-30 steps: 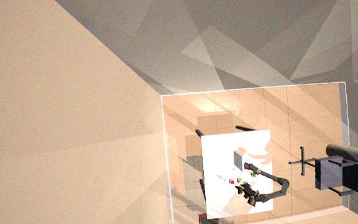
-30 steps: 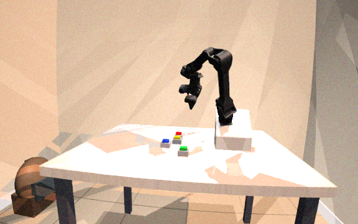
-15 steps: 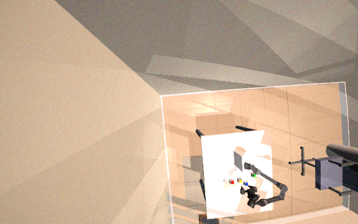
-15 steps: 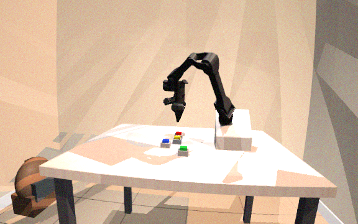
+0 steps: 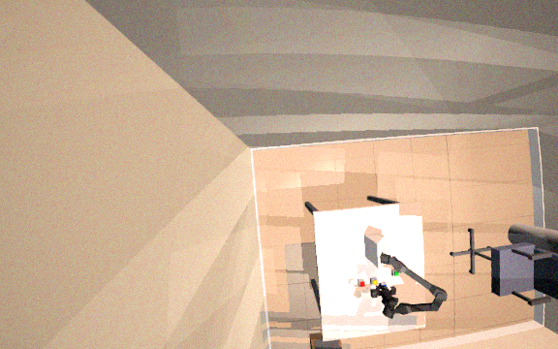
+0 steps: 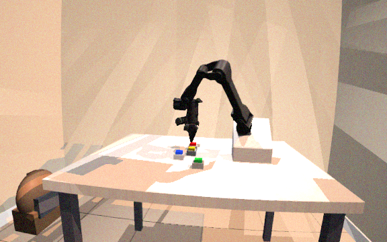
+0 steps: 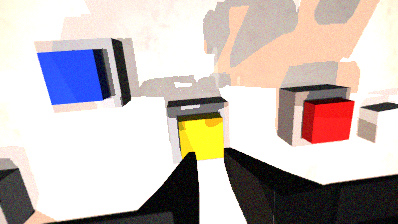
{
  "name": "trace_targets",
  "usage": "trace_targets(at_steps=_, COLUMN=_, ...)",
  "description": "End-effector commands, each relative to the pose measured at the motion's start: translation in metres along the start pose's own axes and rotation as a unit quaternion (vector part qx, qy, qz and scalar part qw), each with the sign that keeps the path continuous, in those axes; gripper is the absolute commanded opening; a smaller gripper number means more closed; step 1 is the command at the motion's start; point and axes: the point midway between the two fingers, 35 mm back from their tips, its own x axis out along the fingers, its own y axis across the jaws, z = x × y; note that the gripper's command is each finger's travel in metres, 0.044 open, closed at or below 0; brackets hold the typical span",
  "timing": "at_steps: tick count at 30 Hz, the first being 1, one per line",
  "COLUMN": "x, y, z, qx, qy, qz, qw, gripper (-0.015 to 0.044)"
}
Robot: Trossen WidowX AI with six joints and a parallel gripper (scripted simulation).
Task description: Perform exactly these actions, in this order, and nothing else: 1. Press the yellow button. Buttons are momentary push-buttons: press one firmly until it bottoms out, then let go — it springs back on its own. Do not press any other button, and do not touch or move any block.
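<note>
The yellow button sits on a small grey base on the table. My gripper points down above the table near it, with only a narrow gap between the fingertips and nothing held. In the wrist view the tips overlap the yellow cap's lower edge; contact cannot be told. The red button is right of the yellow one in the wrist view, the blue button left. The green button stands apart.
A small white block lies beyond the red button, at the wrist view's right edge. A dark-sided object is cut off at the lower left. The arm's base stands on a large pale block on the table.
</note>
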Motion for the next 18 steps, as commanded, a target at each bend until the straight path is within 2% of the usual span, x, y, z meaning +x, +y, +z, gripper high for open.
trace_targets(at_steps=1, x=0.004, y=0.001, z=-0.002, qx=0.004, qy=0.002, qz=0.003, qw=1.000, gripper=0.0020)
trace_targets(at_steps=18, x=0.014, y=0.001, z=-0.002, qx=0.004, qy=0.002, qz=0.003, qw=1.000, gripper=0.0020)
